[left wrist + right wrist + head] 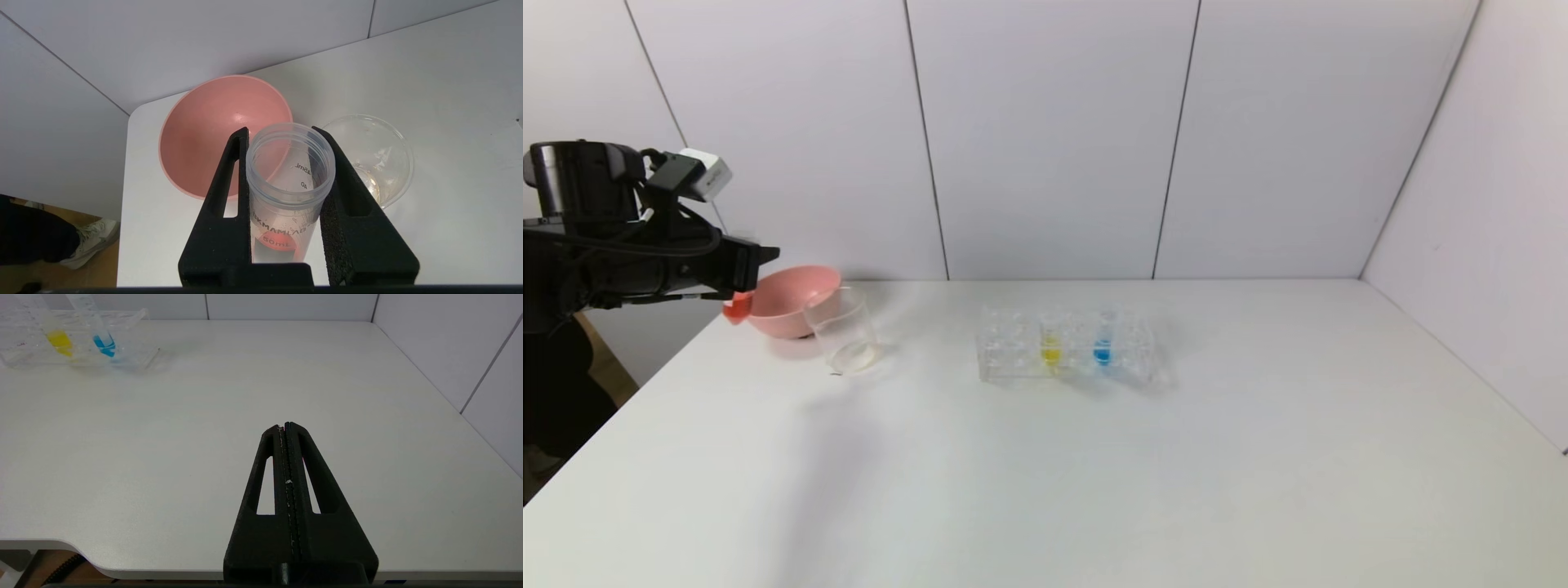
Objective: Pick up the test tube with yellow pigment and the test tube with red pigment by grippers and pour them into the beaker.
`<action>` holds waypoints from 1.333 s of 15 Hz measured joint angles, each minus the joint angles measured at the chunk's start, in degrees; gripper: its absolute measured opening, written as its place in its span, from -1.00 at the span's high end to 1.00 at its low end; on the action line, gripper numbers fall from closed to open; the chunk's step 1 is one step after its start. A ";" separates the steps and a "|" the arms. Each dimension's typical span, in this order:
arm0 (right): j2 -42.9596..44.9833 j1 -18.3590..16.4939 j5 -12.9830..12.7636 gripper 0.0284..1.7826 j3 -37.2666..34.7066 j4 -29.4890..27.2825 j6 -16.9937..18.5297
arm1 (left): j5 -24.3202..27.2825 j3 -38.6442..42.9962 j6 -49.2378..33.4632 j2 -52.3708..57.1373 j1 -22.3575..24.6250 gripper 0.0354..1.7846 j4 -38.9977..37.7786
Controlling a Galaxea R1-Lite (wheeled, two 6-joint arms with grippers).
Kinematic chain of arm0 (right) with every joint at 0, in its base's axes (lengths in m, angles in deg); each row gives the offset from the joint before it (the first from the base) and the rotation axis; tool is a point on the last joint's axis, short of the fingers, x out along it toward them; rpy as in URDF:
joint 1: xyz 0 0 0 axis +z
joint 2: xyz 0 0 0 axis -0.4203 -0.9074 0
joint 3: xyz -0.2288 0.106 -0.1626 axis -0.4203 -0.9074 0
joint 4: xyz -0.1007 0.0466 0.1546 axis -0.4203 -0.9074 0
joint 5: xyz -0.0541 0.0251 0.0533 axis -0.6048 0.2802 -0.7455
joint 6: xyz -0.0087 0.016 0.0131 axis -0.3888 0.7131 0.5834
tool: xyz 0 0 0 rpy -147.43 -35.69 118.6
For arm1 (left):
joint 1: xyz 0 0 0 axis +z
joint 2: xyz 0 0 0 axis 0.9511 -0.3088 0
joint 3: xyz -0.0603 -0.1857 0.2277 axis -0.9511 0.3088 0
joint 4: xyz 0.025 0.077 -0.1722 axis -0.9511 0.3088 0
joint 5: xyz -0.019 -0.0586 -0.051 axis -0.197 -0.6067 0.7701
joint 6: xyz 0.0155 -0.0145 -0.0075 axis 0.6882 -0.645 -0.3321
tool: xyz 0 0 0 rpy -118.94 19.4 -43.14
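My left gripper is shut on the test tube with red pigment and holds it above the table's far left. The tube's open mouth faces up, and red liquid sits at its bottom. The clear beaker stands just right of the bowl; in the left wrist view the beaker lies beyond one finger. The test tube with yellow pigment stands in the clear rack, also seen in the right wrist view. My right gripper is shut and empty over the near right table.
The pink bowl sits at the table's far left, under and behind the held tube, a small gap away from the beaker. The clear rack at mid-table also holds a blue-liquid tube. Walls close the back and right sides.
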 joint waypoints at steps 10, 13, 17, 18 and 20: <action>0.00 0.00 0.00 0.91 0.00 0.00 0.00 | 12.14 -1.04 -0.23 -0.02 2.24 0.48 -0.01; 0.00 0.00 0.00 0.91 0.00 0.00 0.00 | 18.48 -1.32 -0.30 -0.33 3.36 0.48 -0.28; 0.00 0.00 0.00 0.91 0.00 0.00 0.00 | 25.56 -2.91 1.95 -0.82 5.22 0.48 0.38; 0.00 0.00 0.00 0.91 0.00 0.00 0.00 | 26.69 -3.80 3.68 -1.07 5.81 0.48 1.78; 0.00 0.00 0.02 0.91 0.00 0.00 0.00 | 28.18 -6.52 8.53 -1.93 7.00 0.48 6.11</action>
